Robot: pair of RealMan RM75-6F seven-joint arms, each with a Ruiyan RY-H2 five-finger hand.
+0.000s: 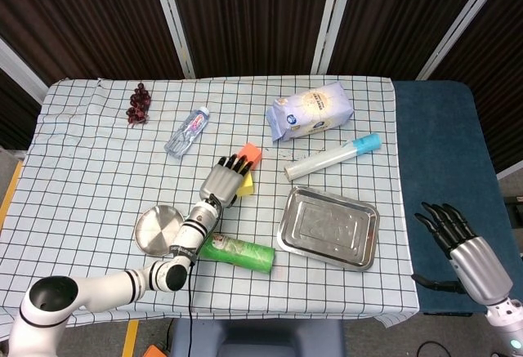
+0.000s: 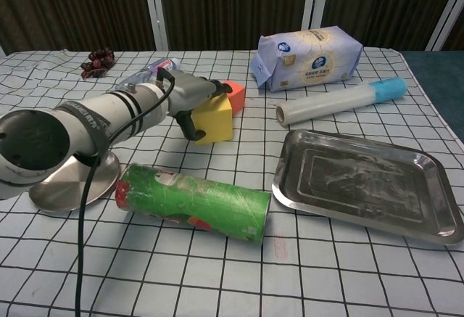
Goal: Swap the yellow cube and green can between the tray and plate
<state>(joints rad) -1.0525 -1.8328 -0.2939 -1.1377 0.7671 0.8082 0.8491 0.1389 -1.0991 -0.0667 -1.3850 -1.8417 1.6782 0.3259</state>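
Observation:
The yellow cube [image 2: 214, 120] stands on the checked cloth beside an orange cube [image 2: 233, 96]. My left hand [image 2: 190, 99] holds it, fingers over its top and thumb against its left face. From the head view, the left hand [image 1: 222, 179] covers most of the yellow cube [image 1: 246, 185]. The green can [image 2: 192, 201] lies on its side on the cloth, between the round metal plate [image 2: 69, 186] and the rectangular metal tray [image 2: 366, 183]. Nothing lies in the plate [image 1: 159, 230] or the tray [image 1: 328, 227]. My right hand [image 1: 462, 247] hangs open off the table's right side.
A tissue pack [image 1: 310, 110] and a white roll with a blue end [image 1: 333, 158] lie behind the tray. A water bottle [image 1: 187, 131] and grapes [image 1: 139, 103] sit at the back left. The green can [image 1: 237, 251] lies near the front edge.

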